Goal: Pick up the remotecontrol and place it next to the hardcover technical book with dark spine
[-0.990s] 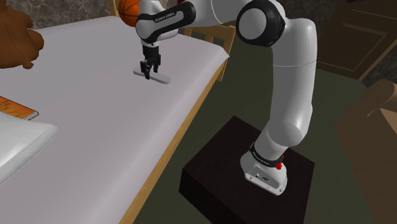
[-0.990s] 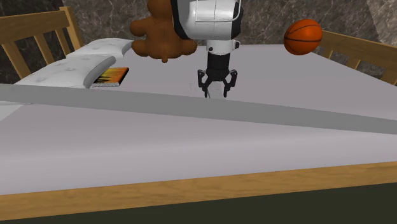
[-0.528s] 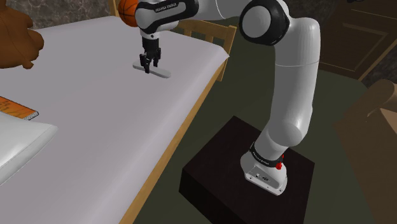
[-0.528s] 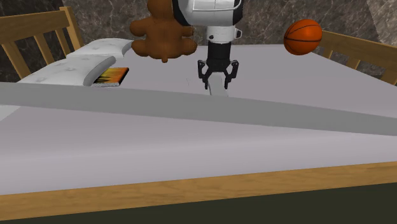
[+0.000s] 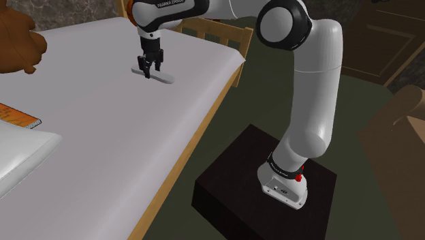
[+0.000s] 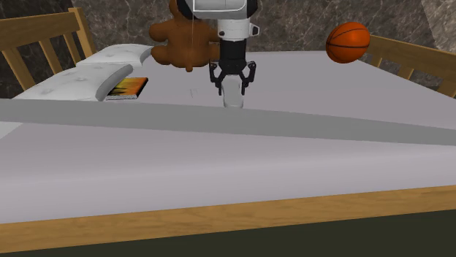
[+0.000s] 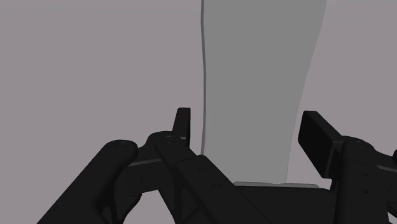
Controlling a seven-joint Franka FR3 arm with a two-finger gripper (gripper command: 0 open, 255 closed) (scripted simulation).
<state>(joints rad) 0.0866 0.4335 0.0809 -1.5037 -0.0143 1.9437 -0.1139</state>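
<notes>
The remote control (image 5: 161, 76) is a flat pale grey slab, drawn plain. My gripper (image 5: 148, 68) is shut on it near its middle, low over the grey bed surface (image 5: 102, 123). In the second exterior view the remote control (image 6: 232, 99) hangs down from the gripper (image 6: 232, 87). In the wrist view the black fingers (image 7: 183, 124) clasp the remote control (image 7: 254, 89) from both sides, gripper (image 7: 248, 130). The book (image 5: 17, 116) with an orange striped cover lies far toward the shoulder view's left, beside a white pillow (image 5: 17, 160); the same book (image 6: 128, 88) shows in the second exterior view.
A brown teddy bear (image 6: 186, 40) sits behind the gripper, and an orange basketball (image 6: 347, 41) rests at the second exterior view's right. A wooden headboard and footboard stand at the bed's ends. The wooden bed edge (image 5: 197, 136) runs close to the black stand (image 5: 265, 184).
The gripper has carried the remote control toward the shoulder view's left and a little farther from the stand, closer to the book. The fingers stay shut on it.
</notes>
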